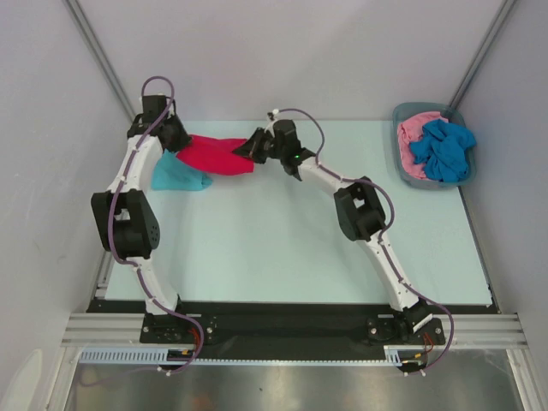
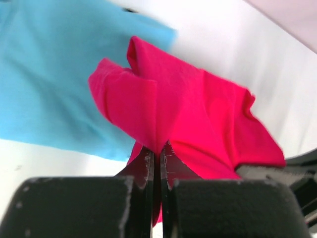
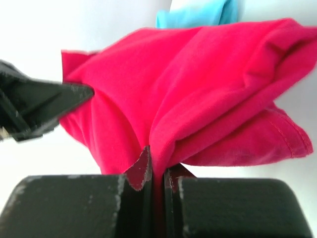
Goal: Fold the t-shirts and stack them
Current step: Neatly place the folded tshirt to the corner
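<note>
1. Pinching one end of the red t-shirt (image 1: 214, 156), the left gripper (image 2: 157, 148) is clamped on a fold of cloth.
2. The right gripper (image 3: 157, 159) is clenched on the opposite end, and the shirt spans between them at the far side of the table (image 1: 274, 248).
3. The teal t-shirt (image 1: 175, 175) lies partly beneath the red one.
4. The pink t-shirt (image 1: 413, 137) and the blue t-shirt (image 1: 443, 150) lie crumpled in the grey bin (image 1: 401, 115), far right.

Red tee (image 1: 214, 156) held between grippers, partly over teal tee (image 1: 175, 175); pink (image 1: 413, 137) & blue (image 1: 443, 150) crumpled far-R.
</note>
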`<state>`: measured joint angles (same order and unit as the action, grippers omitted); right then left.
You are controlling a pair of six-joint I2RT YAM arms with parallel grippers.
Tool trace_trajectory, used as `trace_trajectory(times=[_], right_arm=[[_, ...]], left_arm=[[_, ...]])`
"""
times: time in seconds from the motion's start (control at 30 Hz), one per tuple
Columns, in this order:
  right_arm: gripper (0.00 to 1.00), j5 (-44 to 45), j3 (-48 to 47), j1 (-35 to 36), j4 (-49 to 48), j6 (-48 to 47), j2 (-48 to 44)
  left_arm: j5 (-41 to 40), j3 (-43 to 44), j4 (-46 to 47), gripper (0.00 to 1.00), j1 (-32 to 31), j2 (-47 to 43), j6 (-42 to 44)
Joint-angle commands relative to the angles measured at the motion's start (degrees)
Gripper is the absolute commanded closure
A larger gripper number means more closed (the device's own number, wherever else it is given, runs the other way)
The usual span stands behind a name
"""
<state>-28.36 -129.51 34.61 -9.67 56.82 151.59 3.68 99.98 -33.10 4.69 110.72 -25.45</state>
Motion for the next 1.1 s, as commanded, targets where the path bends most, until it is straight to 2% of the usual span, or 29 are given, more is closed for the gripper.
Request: trace_trajectory(times=[0.0, 0.23, 0.33, 0.47, 0.63, 0.9, 0.97, 1.07], right_arm=[[1.0, -1.53, 5.13, -3.67, -0.87, -3.29, -10.94], [1.0, -1.17, 23.85, -6.48, -5.27, -5.57, -23.34], [1.0, 0.06, 30.09, -7.27, -2.73, -9.08, -28.34], [1.0, -0.29, 30.81, -8.68, -0.97, -10.94, -31.61], [1.0, -1.96, 25.46, -9.3, -1.23, -10.41, -32.41], [1.0, -3.98, 6.42, -7.72, 0.44, -8.48, -25.57], [1.0, -3.9, 1.75, -7.02, 2.55, -8.13, -23.28], [1.0, -3.98, -6.0, -5.43, 3.96, -7.51, -17.4]], left_arm=[[-1.84, 1.19, 4.1, 1.0, -3.45, -6.12, -0.39], [-3.51, -3.56, 4.36, 1.0, -17.06, -8.32, -1.26], [-5.61, -4.01, 4.89, 1.0, -20.06, -9.2, -1.44], [-7.11, 0.9, 2.18, 1.0, -20.33, -9.12, -0.48], [-10.89, 11.8, -2.75, 1.0, -19.64, -7.71, 3.21], [-11.06, 25.68, -8.91, 1.0, -14.1, -7.36, 5.76], [-11.85, 26.05, -9.17, 1.0, -13.39, -7.79, 6.73], [-11.07, 22.2, -7.95, 1.0, -9.97, -9.2, 6.29]])
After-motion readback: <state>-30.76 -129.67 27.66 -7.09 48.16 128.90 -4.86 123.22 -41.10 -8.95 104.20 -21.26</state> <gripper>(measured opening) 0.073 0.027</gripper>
